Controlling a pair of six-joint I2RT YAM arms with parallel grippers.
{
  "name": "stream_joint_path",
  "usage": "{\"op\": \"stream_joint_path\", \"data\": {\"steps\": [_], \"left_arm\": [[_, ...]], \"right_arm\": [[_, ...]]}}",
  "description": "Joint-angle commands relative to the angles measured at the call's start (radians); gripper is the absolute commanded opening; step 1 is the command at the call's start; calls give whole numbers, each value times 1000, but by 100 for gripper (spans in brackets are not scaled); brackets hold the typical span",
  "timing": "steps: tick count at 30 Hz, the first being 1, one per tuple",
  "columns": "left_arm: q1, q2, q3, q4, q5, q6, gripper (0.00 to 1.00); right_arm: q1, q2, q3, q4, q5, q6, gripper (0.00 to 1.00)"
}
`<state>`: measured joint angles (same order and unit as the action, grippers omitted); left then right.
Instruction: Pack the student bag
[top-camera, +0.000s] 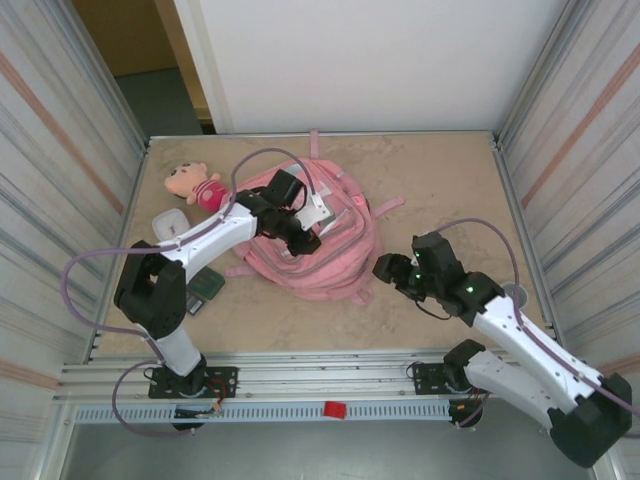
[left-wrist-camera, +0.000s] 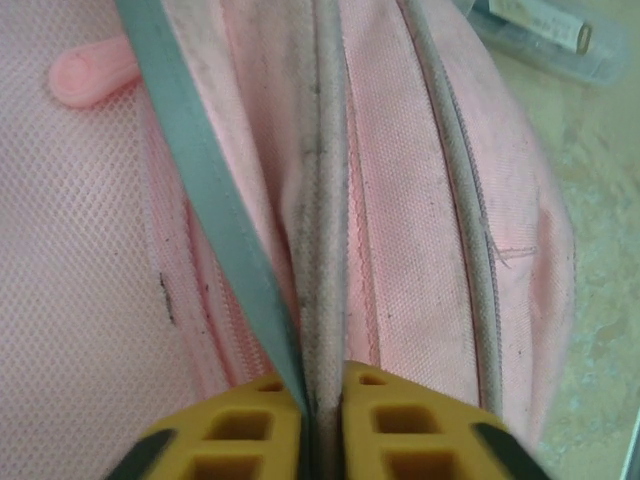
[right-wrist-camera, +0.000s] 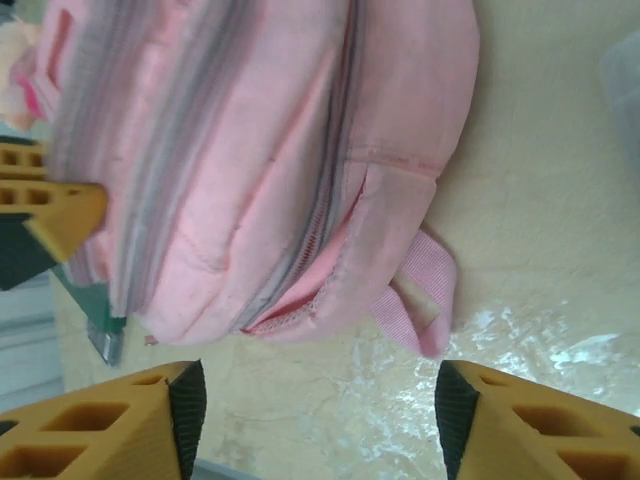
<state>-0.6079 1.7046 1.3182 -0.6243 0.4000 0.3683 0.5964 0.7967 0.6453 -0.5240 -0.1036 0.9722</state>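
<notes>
Probably a lab test cell — ribbed metal walls (top-camera: 60, 150), aluminium rail (top-camera: 300, 375), beige table (top-camera: 440, 180).

Pink everywhere on the large pink fabric backpack (top-camera: 320, 250): soft rose cloth, dull grey piping smudged with dark marks, a fine mesh weave on one panel, and one grey-green strip crossing it up close. Far left, the small plush doll (top-camera: 195, 185) shows a tan face and a hot-pink top. Near it there's a white rounded case (top-camera: 170, 222), and nearer still a dark green flat object (top-camera: 208, 285). The sandy beige tabletop (top-camera: 450, 180) is mottled like marble. On the left gripper (left-wrist-camera: 322, 400) and right gripper (right-wrist-camera: 315, 410), yellow fingers with dark pads. The left arm (top-camera: 210, 232) and right arm (top-camera: 510, 330) are white with black joints, trailing lilac cables (top-camera: 90, 260). A little red block (top-camera: 335, 409) sits on the silver near rail (top-camera: 400, 375).
</notes>
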Motion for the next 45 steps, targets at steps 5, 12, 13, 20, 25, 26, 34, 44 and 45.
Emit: {"op": "stream_joint_path", "data": {"steps": [5,12,13,20,25,26,34,44,45], "left_arm": [[51,-116,-52,138,73,-198,70],[177,-374,-229,324,92,-524,80],[201,-414,-268,342,91,-567,81],[298,-631,-465,357,88,-679,82],[346,-730,-565,368,82,-740,82],[355,-743,-585,377,85,-757,83],[387,-798,-665,416,86,-832,82],[396,-843,-694,408,62,-894,82],[398,-848,-695,402,57,-893,82]], "right_arm": [[33,-43,132,-24,40,-593,72],[204,211,289,-102,27,-1199,77],[243,252,295,-109,54,-1297,78],[353,437,216,40,122,-1750,83],[352,529,169,226,135,-1861,84],[352,555,165,253,141,-1870,84],[355,707,100,518,191,-1917,84],[365,814,36,798,308,-1988,20],[364,793,53,761,304,-1988,6]]}}
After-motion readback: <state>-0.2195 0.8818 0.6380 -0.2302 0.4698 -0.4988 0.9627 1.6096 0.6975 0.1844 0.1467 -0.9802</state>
